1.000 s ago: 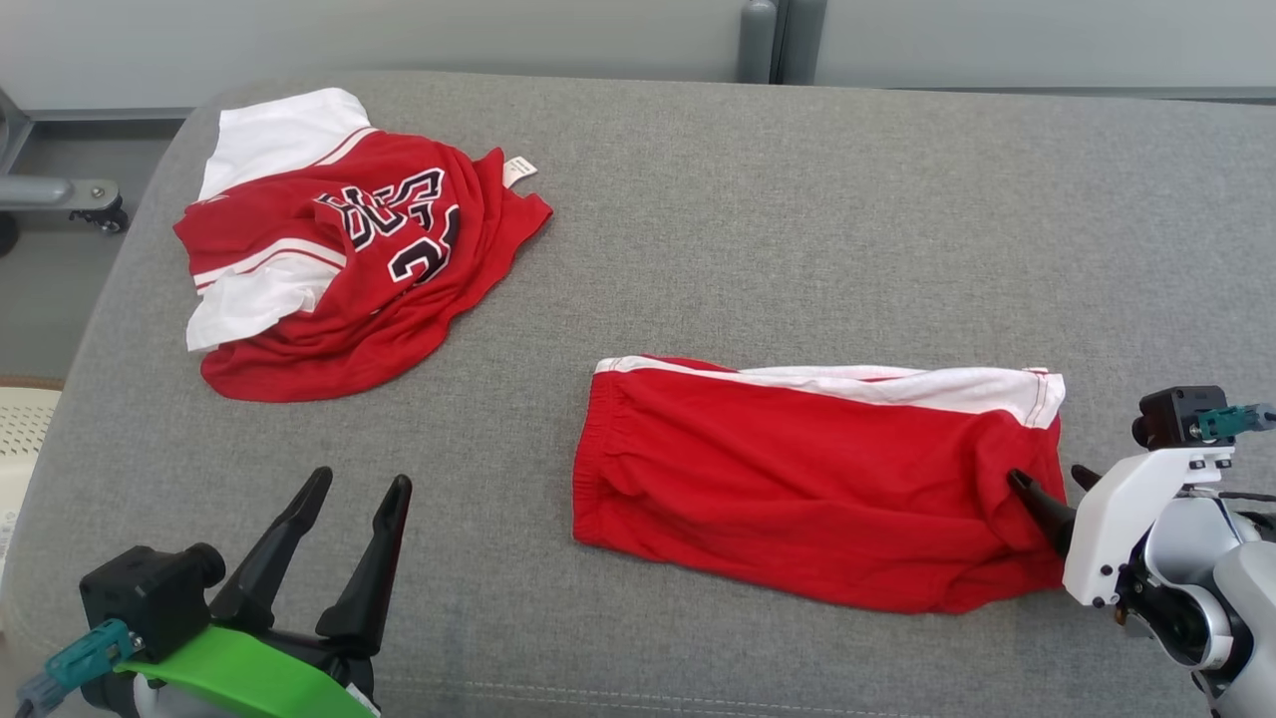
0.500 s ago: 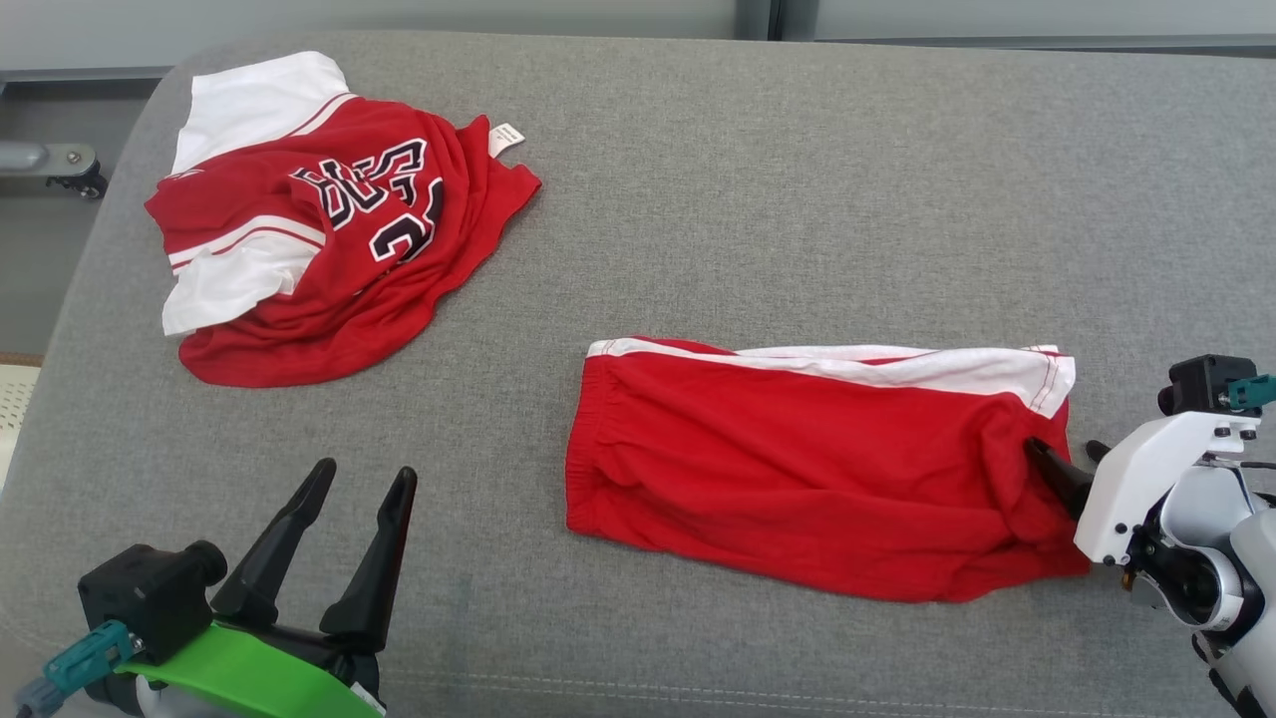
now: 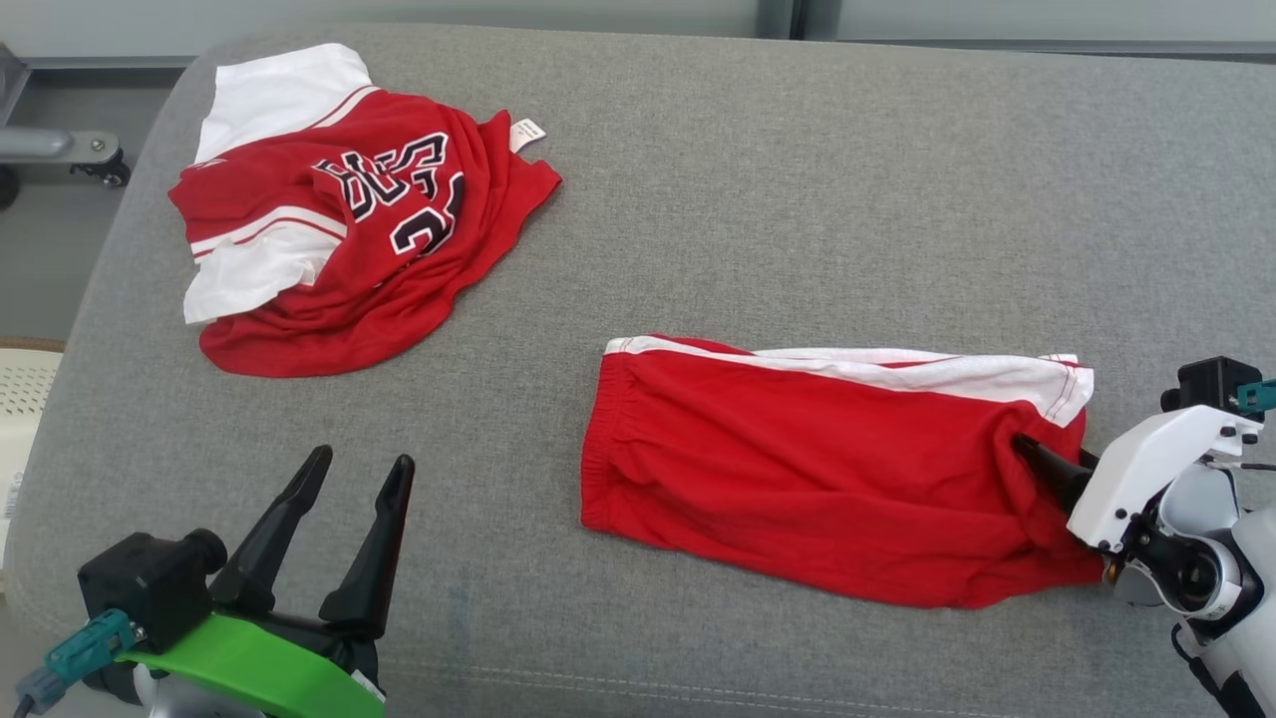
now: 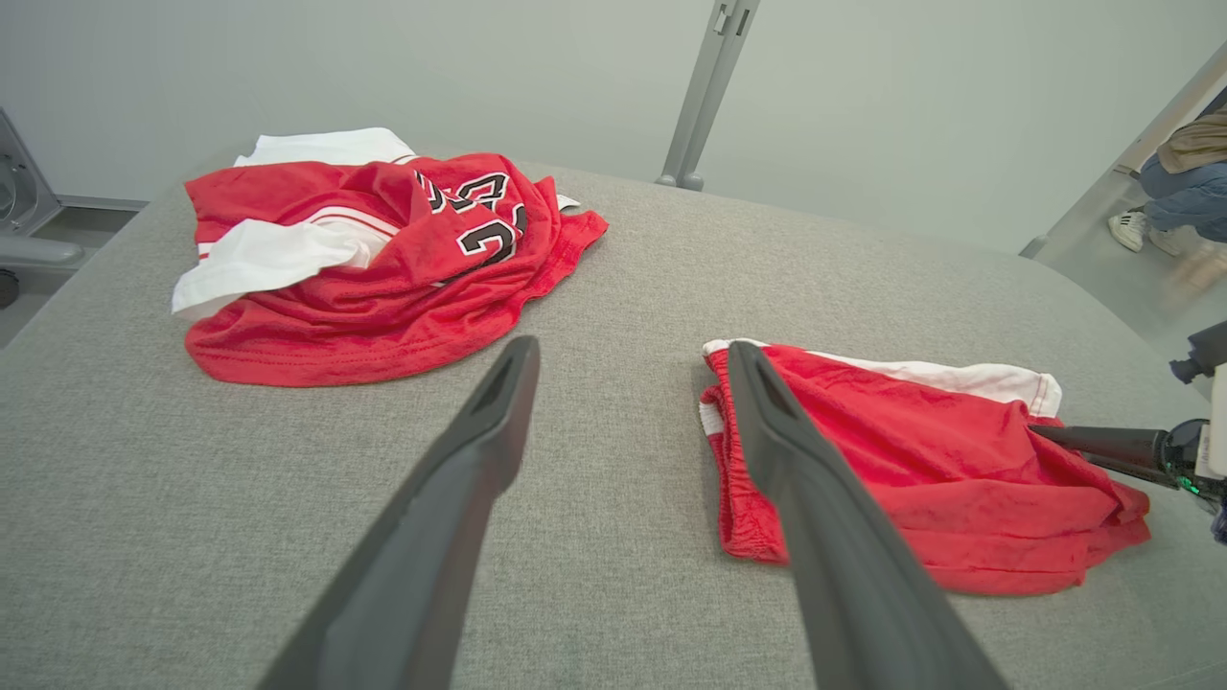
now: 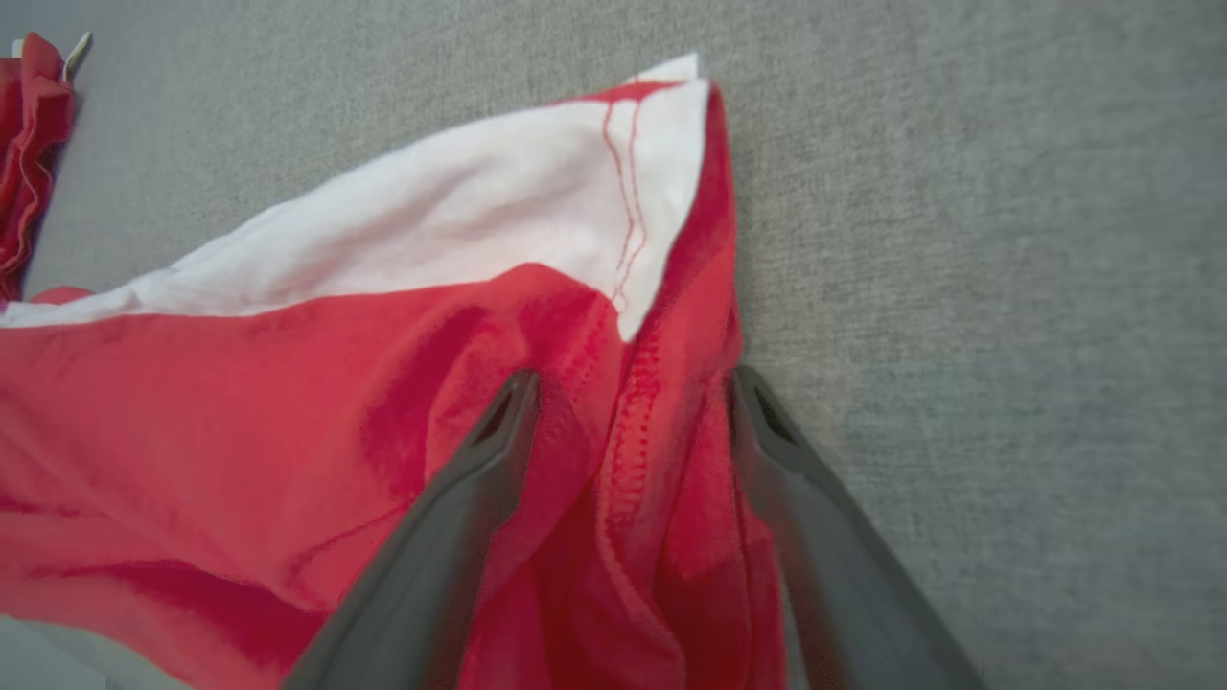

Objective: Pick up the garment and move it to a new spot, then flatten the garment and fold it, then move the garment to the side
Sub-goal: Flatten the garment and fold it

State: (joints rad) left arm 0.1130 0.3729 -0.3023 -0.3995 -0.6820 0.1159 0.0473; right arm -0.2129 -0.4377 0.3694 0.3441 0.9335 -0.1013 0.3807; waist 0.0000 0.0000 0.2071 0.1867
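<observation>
My right gripper (image 5: 633,376) is spread wide at the leg-hem end of the red shorts (image 3: 827,469), one finger lying on the red cloth, the other at the hem edge against the grey padded surface (image 3: 797,199), hem between them, not pinched. The shorts lie folded and roughly flat, with the white side stripe along their far edge and the elastic waistband at the end away from my right gripper. My left gripper (image 3: 362,456) is spread too, holding nothing, well apart from the shorts off their waistband end; a crumpled red-and-white jersey (image 3: 369,239) lies well beyond that same end.
</observation>
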